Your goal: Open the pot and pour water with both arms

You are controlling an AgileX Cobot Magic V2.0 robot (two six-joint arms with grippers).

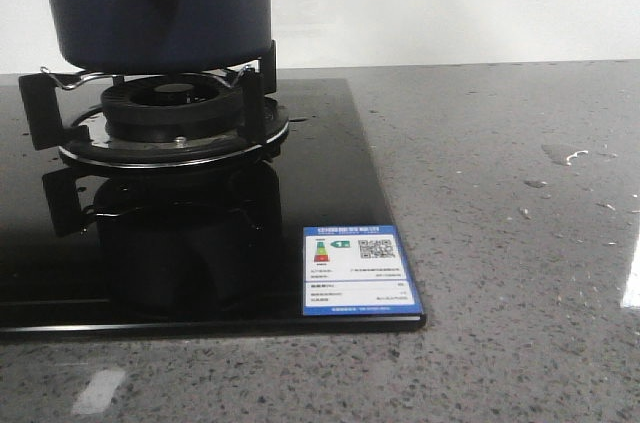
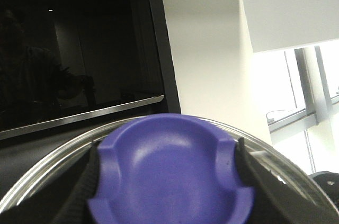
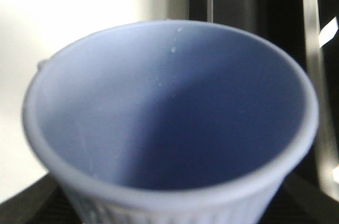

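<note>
Cup point(image 3: 169, 128) fills right hand, lid point(image 2: 169, 176) in left hand — pot point(image 1: 160, 3) on burner point(image 1: 170, 123).

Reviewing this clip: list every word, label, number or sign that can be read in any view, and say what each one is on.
Blue-bordered white energy label sticker on the glossy black glass stove top: it carries a QR code, coloured efficiency bars and lines of small print, all too small to read.
Large dark navy-blue matte pot: no text visible.
Light blue ribbed plastic cup: no text visible.
Round blue lid knob: no text visible.

Black end effector fingers point(image 2: 79, 192), dark textured finger pads point(image 3: 32, 203)
</note>
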